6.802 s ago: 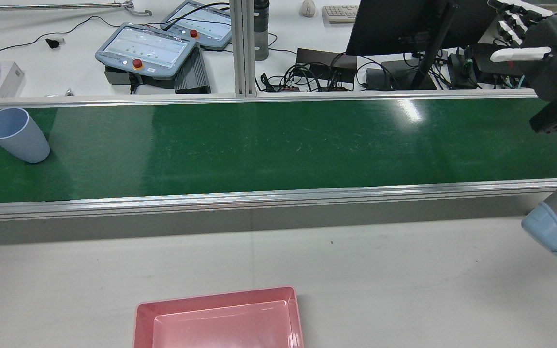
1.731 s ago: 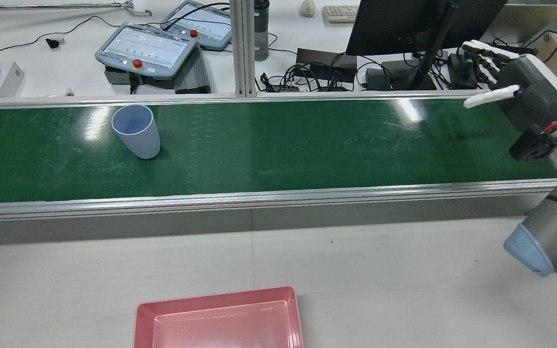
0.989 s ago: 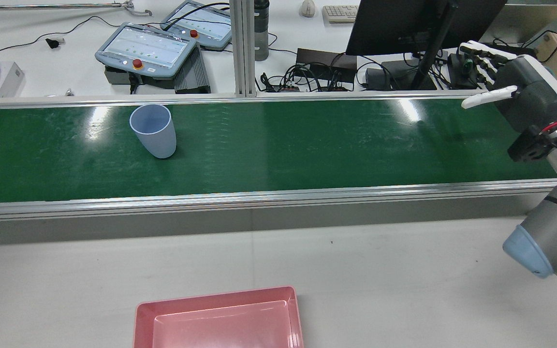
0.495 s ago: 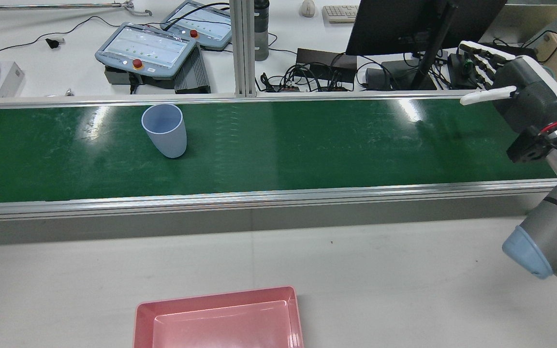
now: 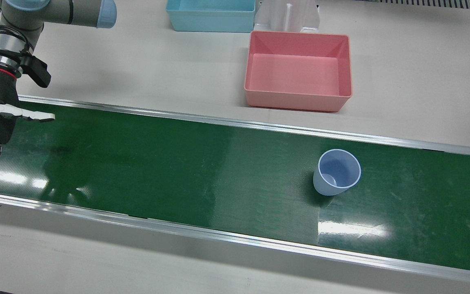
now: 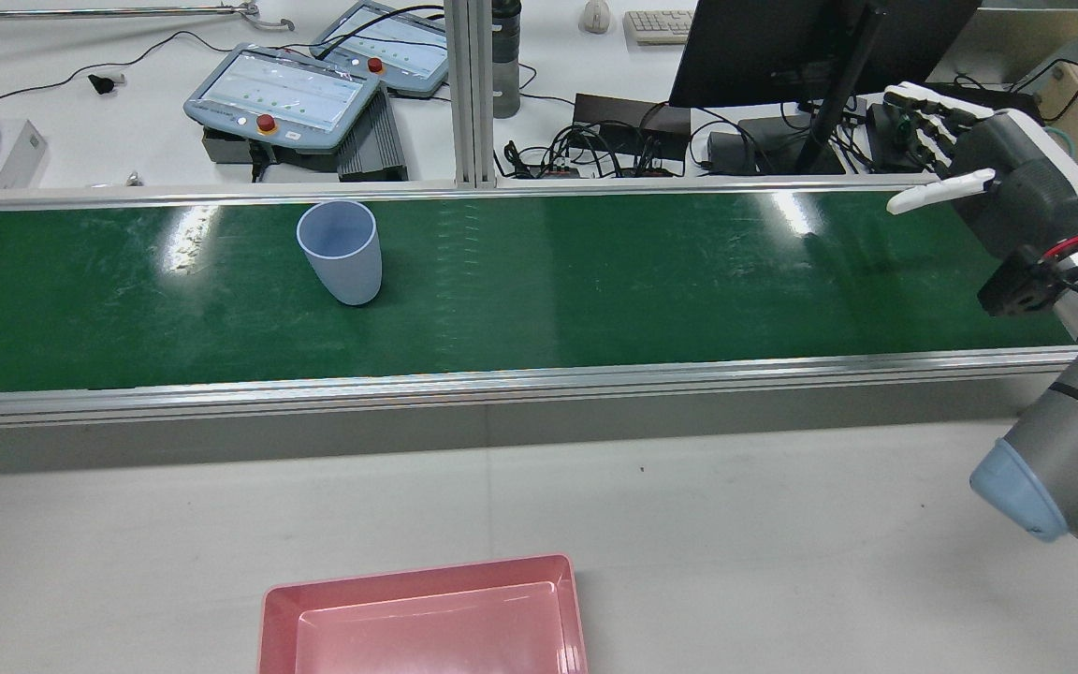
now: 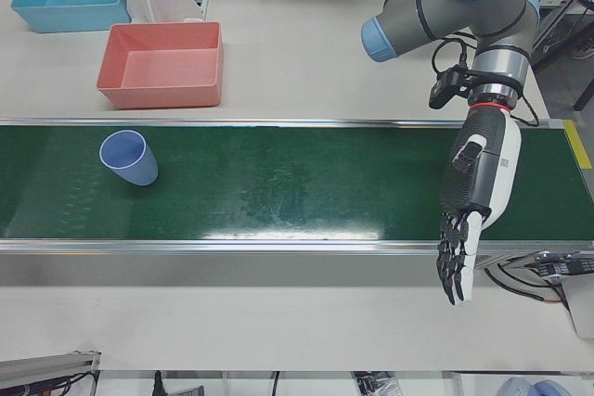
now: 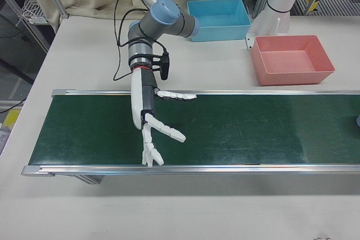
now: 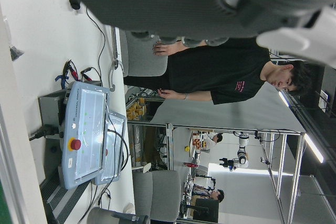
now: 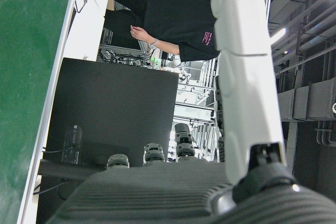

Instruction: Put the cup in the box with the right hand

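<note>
A pale blue cup (image 5: 337,173) stands upright and empty on the green conveyor belt (image 5: 178,171); it also shows in the rear view (image 6: 342,251) and the left-front view (image 7: 130,157). The pink box (image 5: 296,101) sits empty on the table beside the belt, on the robot's side. My right hand (image 6: 997,187) hovers open over the belt's far end, fingers spread, well apart from the cup; the right-front view shows the right hand (image 8: 152,122) holding nothing. My left hand (image 7: 473,192) hangs open over the belt's other end, fingers pointing out almost level.
A light blue bin (image 5: 210,16) and a white pedestal (image 5: 288,16) stand behind the pink box. Beyond the belt's far rail are two teach pendants (image 6: 282,94), a monitor (image 6: 782,47) and cables. A person stands behind that bench.
The cup has travelled along the belt toward my right hand, rightward in the rear view. My right hand came down from higher up to just above the belt, then stayed nearly still.
</note>
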`<state>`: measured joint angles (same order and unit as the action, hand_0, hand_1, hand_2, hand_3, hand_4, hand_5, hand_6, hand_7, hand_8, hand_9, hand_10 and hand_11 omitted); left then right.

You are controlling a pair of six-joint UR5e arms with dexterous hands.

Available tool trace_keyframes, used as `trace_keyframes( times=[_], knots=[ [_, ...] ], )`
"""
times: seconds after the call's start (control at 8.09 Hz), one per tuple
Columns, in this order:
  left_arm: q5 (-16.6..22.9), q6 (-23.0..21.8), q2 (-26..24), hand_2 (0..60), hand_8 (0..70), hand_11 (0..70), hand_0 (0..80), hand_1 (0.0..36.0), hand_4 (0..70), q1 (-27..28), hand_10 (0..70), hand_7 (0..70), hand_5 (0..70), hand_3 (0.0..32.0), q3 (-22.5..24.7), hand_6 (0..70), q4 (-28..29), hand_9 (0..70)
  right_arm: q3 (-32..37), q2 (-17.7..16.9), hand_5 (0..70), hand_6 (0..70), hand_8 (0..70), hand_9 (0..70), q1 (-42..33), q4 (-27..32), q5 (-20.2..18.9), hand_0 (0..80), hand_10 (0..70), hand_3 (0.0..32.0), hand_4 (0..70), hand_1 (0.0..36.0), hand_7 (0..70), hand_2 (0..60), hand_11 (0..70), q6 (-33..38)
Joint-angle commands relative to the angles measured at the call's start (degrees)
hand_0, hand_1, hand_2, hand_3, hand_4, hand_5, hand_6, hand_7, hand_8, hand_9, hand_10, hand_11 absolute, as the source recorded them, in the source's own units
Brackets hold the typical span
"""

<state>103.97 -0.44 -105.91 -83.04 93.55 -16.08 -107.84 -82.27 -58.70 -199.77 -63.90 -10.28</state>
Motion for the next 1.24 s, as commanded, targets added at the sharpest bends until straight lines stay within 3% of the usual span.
trace_keyframes(
  times=[0.0,0.49,0.87,1.11],
  knots=[
    [0.0,0.0,0.0,0.0,0.0,0.0,0.0,0.0,0.0,0.0,0.0,0.0,0.0,0.0,0.0,0.0,0.0,0.0,0.4,1.4,7.3,6.1,2.4,7.0,0.8,-0.1,0.1,74.9,0.0,0.0,21.7,17.2,18.6,0.0,0.8,-0.1],
    [0.0,0.0,0.0,0.0,0.0,0.0,0.0,0.0,0.0,0.0,0.0,0.0,0.0,0.0,0.0,0.0,0.0,0.0,0.7,1.4,7.2,6.2,2.3,7.0,1.2,-0.1,0.1,73.7,0.0,0.0,20.8,18.1,19.0,0.0,0.8,-0.1],
    [0.0,0.0,0.0,0.0,0.0,0.0,0.0,0.0,0.0,0.0,0.0,0.0,0.0,0.0,0.0,0.0,0.0,0.0,0.6,1.5,7.2,6.2,2.4,7.2,1.3,-0.1,0.1,76.2,0.0,0.0,22.8,16.7,19.5,0.0,0.9,-0.1],
    [0.0,0.0,0.0,0.0,0.0,0.0,0.0,0.0,0.0,0.1,0.0,0.0,0.0,0.0,0.0,0.0,0.0,0.0,0.6,1.6,7.2,6.2,2.4,7.3,1.4,-0.1,0.1,72.4,0.0,0.0,20.2,18.8,19.8,0.0,0.9,-0.1]
  ],
)
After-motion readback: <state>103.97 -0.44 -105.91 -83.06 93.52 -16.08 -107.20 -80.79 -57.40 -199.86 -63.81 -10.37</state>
